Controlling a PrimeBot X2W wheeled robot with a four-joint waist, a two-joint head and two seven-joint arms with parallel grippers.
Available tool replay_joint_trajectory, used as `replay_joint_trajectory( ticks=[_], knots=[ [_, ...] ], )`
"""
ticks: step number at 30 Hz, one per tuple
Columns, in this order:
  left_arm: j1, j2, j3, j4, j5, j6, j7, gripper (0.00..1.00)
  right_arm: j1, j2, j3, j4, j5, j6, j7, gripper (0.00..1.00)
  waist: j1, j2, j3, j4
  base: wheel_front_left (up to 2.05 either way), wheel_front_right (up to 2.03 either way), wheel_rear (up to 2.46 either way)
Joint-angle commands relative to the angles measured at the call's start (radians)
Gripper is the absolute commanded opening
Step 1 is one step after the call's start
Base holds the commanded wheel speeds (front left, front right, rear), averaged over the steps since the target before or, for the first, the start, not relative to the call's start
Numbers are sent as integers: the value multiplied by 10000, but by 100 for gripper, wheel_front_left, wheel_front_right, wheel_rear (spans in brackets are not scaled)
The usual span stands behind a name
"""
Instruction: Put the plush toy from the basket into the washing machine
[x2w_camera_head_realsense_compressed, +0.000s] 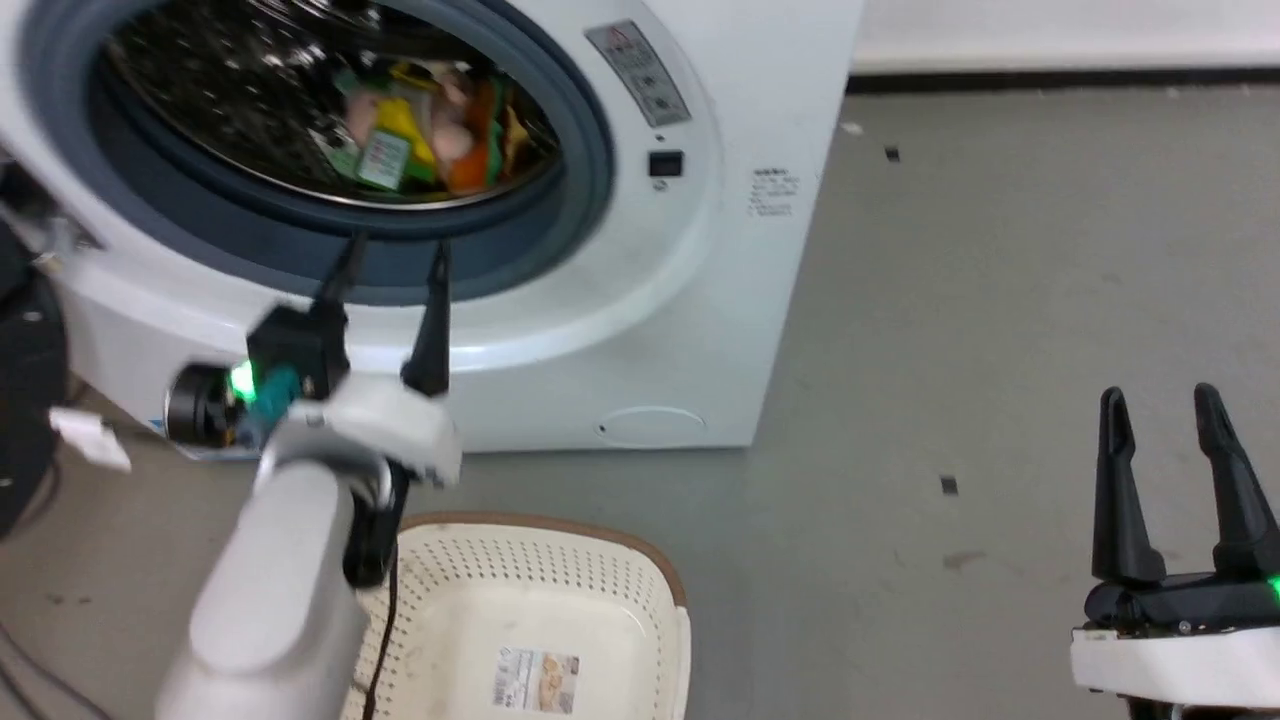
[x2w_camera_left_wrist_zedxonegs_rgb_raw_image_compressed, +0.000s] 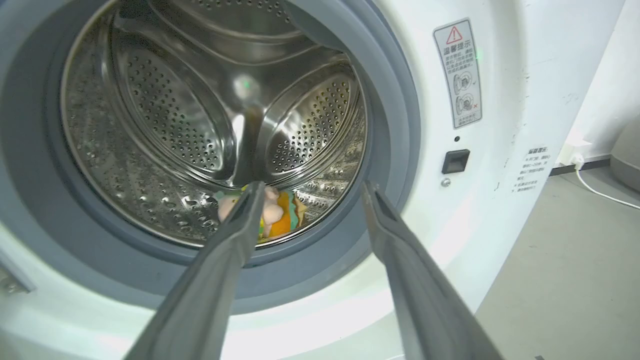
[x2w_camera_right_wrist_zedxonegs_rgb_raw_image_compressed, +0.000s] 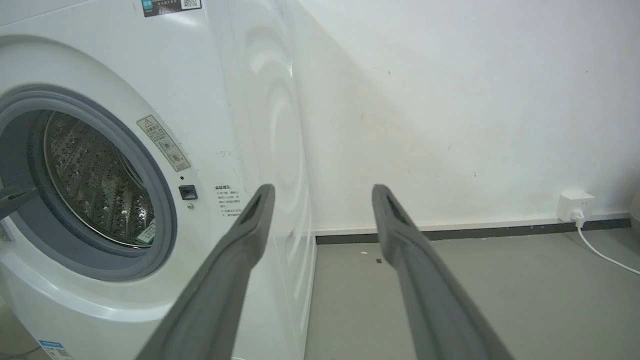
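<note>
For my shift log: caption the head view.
Plush toy lies inside the washing machine; left gripper, open, in front of it.

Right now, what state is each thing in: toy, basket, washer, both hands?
plush toy: lying inside the drum, ungripped.
basket: on the floor, visible part holding just its label.
washing machine: porthole open.
left hand: open, empty, at the porthole's lower rim.
right hand: open, empty, over the floor.
</note>
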Motion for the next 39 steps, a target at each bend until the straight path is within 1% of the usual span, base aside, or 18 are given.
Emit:
replay_joint_trajectory(
  ticks=[1, 7, 10, 13, 17, 21, 24, 27, 30, 31, 39],
  knots=[
    [817, -6, 41, -550, -29, 188, -38, 100, 228, -2, 38, 61, -78, -7, -44, 100, 2, 0, -703, 510, 0, 0, 0],
    [3187, -192, 151, -2472, -47, 810, -40, 100, 565, -2, 76, 155, -50, -7, -44, 100, 2, 0, -1230, 669, 0, 0, 0],
    [4231, -280, 272, -3165, 62, 1258, -40, 100, 698, -2, 131, 185, -42, -7, -44, 100, 2, 0, -1413, 701, 0, 0, 0],
    [5036, -378, 181, -3683, 226, 1489, -40, 100, 848, -2, 134, 207, -16, -7, -44, 100, 2, 0, -1552, 772, 0, 0, 0],
    [5756, -447, 32, -3930, 363, 1614, -41, 100, 994, -2, 201, 268, -4, -7, -44, 100, 2, 0, -1649, 798, 0, 0, 0],
    [5998, -250, -256, -3993, 930, 1710, -41, 100, 1091, -2, 228, 329, 2, -7, -44, 100, 2, 0, -1725, 822, 0, 0, 0],
    [6027, -232, -320, -3987, 1070, 1716, -41, 100, 1115, -2, 242, 351, 3, -7, -44, 100, 2, 0, -1744, 824, 0, 0, 0],
    [6067, -343, -329, -4051, 1070, 1706, -41, 100, 1124, -2, 264, 381, 5, -7, -44, 100, 2, 0, -1761, 806, 0, 0, 0],
    [6065, -388, -305, -4129, 1032, 1589, -41, 100, 1132, -2, 270, 409, 18, -7, -44, 100, 2, 0, -1781, 795, 0, 0, 0],
    [5955, -375, -297, -4095, 1015, 1589, 1, 0, 983, 0, 267, 394, 5, 0, 1, 0, 2, 0, -1782, 795, 0, 0, 0],
    [5961, -428, -173, -4127, 1085, 1524, 123, 0, 937, 0, 295, 454, -70, 0, 108, 0, 2, 0, -1799, 771, 0, 0, 0]
  ],
)
